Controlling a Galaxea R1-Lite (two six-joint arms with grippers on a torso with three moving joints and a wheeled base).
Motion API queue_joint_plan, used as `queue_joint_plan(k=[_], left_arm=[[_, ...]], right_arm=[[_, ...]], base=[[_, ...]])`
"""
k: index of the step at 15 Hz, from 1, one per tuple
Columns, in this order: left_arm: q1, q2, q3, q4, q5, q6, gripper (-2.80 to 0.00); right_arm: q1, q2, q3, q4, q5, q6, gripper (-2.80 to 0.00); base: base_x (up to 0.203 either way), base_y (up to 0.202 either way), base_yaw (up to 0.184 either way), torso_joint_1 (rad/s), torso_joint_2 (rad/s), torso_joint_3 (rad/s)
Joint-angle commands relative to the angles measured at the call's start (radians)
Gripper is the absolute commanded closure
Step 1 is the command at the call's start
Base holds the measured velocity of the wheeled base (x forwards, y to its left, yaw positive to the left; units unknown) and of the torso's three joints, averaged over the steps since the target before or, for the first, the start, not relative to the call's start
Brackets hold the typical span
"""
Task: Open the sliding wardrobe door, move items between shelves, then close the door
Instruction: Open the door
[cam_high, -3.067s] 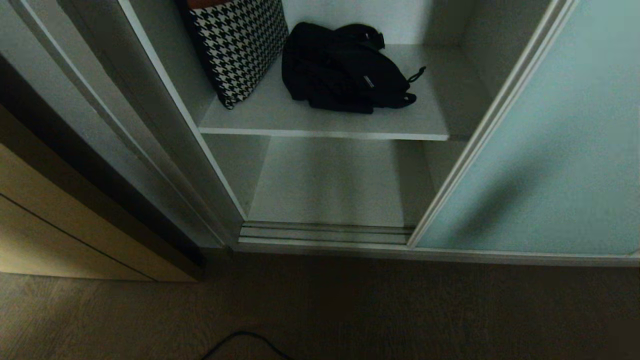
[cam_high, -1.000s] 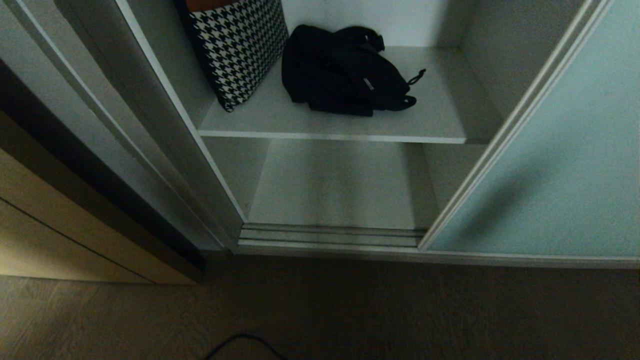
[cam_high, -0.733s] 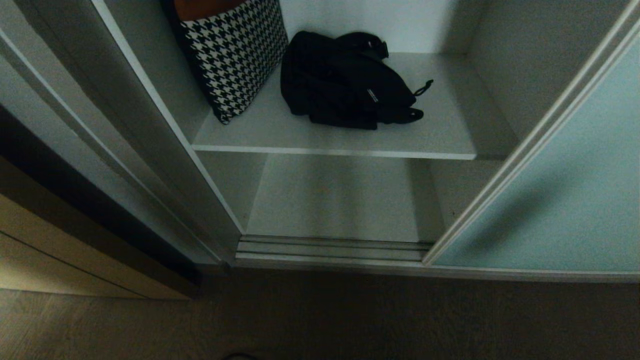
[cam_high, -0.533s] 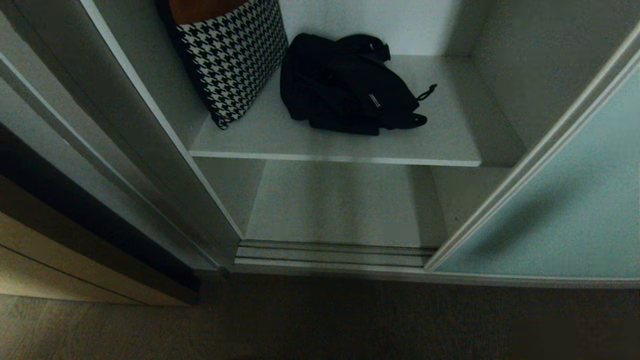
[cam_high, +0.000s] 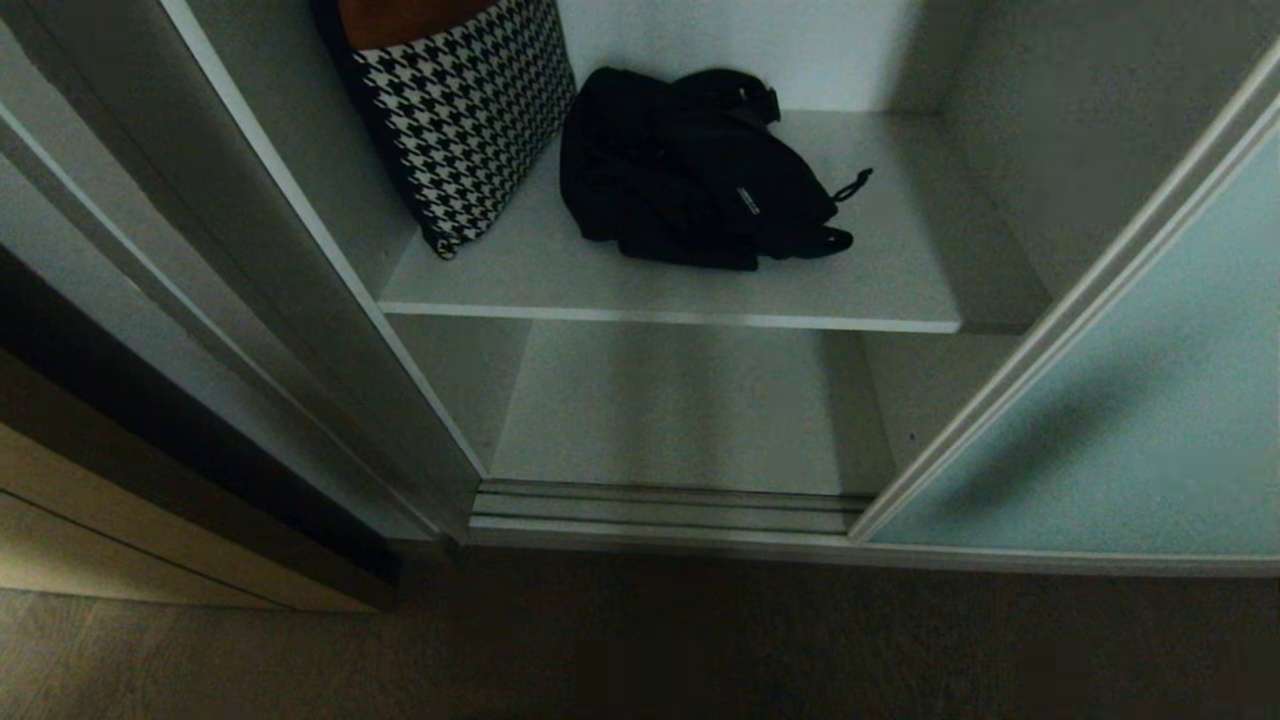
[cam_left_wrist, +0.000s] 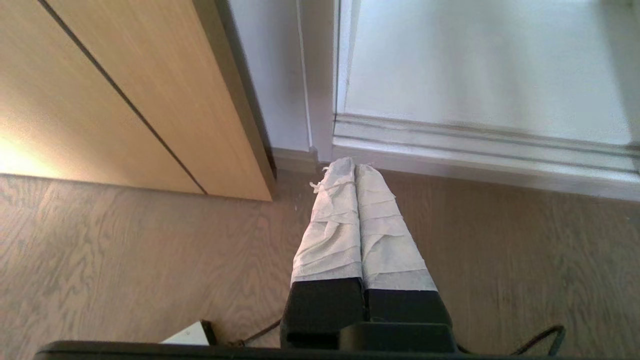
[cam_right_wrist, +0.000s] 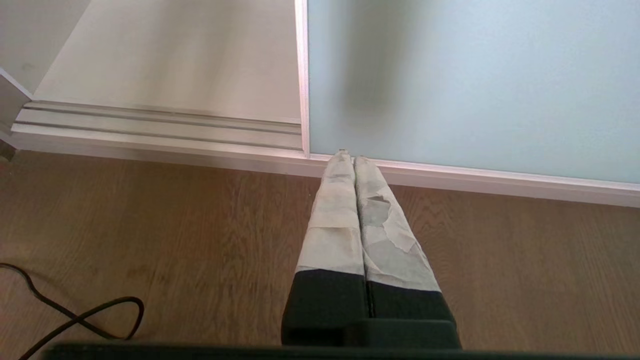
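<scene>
Both jaws shut, empty: left gripper (cam_left_wrist: 355, 167), right gripper (cam_right_wrist: 348, 157).

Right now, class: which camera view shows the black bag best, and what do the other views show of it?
The head view: the black bag lies whole on the upper shelf, beside the houndstooth bag. Neither wrist view shows it; each looks past a shut gripper, left gripper and right gripper, at the floor and wardrobe base.
</scene>
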Motion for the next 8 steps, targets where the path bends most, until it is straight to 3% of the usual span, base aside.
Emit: queue_joint_plan(k=[1,5,8], left_arm=[[0.001,0.008,-0.079,0.002,0.002,-0.003,0.0],[0.0,0.101,-0.343,0.114,0.0,-0.021,0.0],[0.002,0.34,-0.529,0.13,-0.057,-0.032,0.0]], right_arm=[[0.0,0.0,0.0,0.0,0.0,0.0,0.0],[0.0,0.001,0.0,0.0,0.0,0.0,0.0],[0.0,0.0,0.0,0.0,0.0,0.0,0.0]], base=[[0.0,0.0,0.0,0.0,0.0,0.0],[0.0,0.0,0.0,0.0,0.0,0.0],[0.0,0.0,0.0,0.0,0.0,0.0]])
